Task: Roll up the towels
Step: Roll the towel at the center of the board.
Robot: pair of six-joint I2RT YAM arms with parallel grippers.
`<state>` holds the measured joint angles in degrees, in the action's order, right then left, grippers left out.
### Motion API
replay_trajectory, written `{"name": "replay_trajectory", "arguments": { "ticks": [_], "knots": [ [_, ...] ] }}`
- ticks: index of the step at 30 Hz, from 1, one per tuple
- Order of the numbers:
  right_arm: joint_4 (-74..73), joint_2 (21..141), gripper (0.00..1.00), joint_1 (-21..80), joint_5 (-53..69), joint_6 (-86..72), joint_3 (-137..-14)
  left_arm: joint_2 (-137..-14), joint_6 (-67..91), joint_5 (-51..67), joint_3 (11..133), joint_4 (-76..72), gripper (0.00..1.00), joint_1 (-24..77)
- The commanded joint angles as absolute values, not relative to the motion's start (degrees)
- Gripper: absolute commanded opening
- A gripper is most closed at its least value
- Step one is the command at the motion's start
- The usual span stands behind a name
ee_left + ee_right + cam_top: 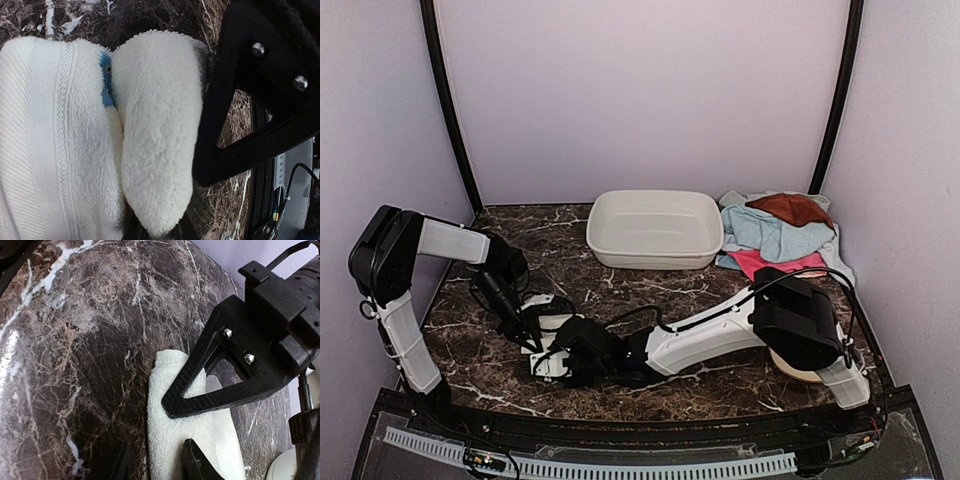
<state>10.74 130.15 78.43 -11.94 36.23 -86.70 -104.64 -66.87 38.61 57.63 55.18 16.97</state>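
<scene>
Left gripper is pinching a fold of the cream-white towel on the near-left marble table, right gripper straddles its edge with jaws apart, other towels heaped at back right.

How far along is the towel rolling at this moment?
No finished roll is visible. In hand: the white towel, partly folded over, lies between the left end effector and right end effector. Remaining: the rust-brown towel, light blue towel and pink towel, piled at the back right.

Fluffy terry white towel on glossy veined marble table; smooth plastic basin
</scene>
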Motion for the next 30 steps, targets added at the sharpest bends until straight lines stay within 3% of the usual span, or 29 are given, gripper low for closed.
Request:
{"name": "replay_trajectory", "arguments": {
  "ticks": [1, 6, 8, 11, 14, 16, 23, 30],
  "knots": [
    [11.2, 132.9, 0.37, 77.2, -13.8, 38.8, -89.0, -105.9, -67.8, 33.7, 56.1, 58.0, 0.09, 17.1],
    [8.0, 135.2, 0.36, 76.0, -12.7, 36.4, -90.0, -105.0, -68.6, 33.5, 55.4, 57.0, 0.19, 16.9],
    [6.2, 135.6, 0.34, 75.3, -11.6, 34.7, -90.1, -103.3, -69.6, 35.3, 55.0, 56.5, 0.29, 16.0],
    [2.8, 136.6, 0.32, 74.1, -9.4, 30.6, -91.1, -99.6, -72.2, 38.9, 53.8, 55.8, 0.51, 13.5],
    [-4.6, 139.5, 0.29, 72.4, -5.7, 25.1, -95.4, -95.6, -74.5, 41.2, 51.7, 54.5, 0.56, 10.3],
    [-8.1, 140.8, 0.26, 71.7, -3.1, 22.5, -98.3, -92.6, -75.4, 41.7, 49.9, 53.3, 0.68, 7.8],
    [-12.6, 141.9, 0.14, 68.8, 7.1, 12.8, -101.8, -82.0, -79.3, 42.0, 45.0, 47.7, 0.69, -1.7],
    [-21.9, 146.2, 0.01, 65.3, 21.6, 0.5, -113.5, -75.7, -83.3, 42.9, 44.0, 49.4, 0.68, 0.6]
  ]
}}
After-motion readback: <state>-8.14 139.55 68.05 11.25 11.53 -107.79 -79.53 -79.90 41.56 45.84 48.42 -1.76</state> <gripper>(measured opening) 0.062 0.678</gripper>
